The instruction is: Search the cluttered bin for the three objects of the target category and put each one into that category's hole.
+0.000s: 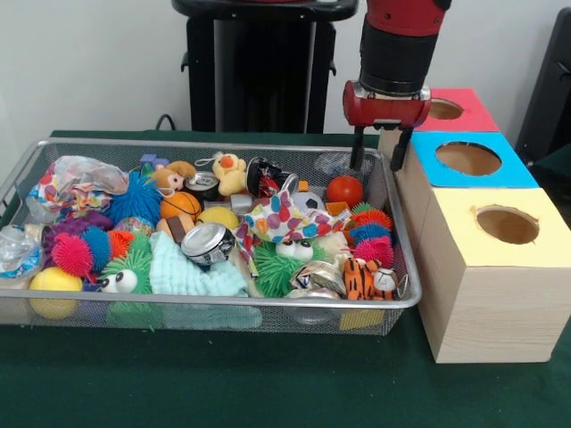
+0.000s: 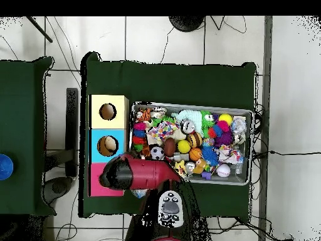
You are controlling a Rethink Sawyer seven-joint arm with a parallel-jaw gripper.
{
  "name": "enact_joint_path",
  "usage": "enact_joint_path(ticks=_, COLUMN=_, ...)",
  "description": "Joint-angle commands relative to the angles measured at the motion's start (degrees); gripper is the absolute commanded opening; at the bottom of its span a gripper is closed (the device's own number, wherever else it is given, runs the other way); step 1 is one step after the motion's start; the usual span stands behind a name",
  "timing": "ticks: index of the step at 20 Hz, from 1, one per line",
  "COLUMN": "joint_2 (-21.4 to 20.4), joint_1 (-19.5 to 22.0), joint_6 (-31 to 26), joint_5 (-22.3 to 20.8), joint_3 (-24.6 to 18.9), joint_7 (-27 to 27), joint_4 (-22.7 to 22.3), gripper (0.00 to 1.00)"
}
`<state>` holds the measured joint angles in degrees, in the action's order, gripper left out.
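The cluttered bin [image 1: 223, 303] is a shallow silver wire-mesh basket heaped with toys and cans; it also shows in the overhead view [image 2: 251, 147]. Beside it stand three wooden boxes with round holes in their coloured tops: red [image 1: 455, 109], blue [image 1: 468, 158] and yellow [image 1: 507, 225]. My gripper [image 1: 377, 160] hangs open and empty over the bin's far corner on the box side, just above a red ball [image 1: 344, 190]. In the overhead view the red arm [image 2: 135, 174] hides the gripper.
The bin holds an orange basketball [image 1: 181, 205], a crushed can [image 1: 207, 242], a yellow duck [image 1: 230, 172], a tiger toy [image 1: 368, 278], spiky balls and a green fuzzy toy with eyes [image 1: 284, 263]. A green cloth [image 1: 268, 383] covers the table.
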<state>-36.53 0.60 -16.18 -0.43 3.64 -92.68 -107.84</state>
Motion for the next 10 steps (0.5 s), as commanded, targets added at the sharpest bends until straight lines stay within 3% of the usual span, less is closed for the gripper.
enact_joint_path(ticks=1, joint_2=-1.5, joint_1=1.8, joint_6=-6.7, joint_5=2.7, joint_3=-1.1, joint_7=-9.0, joint_4=4.2, gripper=1.0)
enact_joint_path(ticks=10, joint_2=-4.2, joint_1=3.0, joint_6=-4.2, joint_5=0.0, joint_3=0.9, joint_7=-8.4, joint_4=-4.2, gripper=1.0)
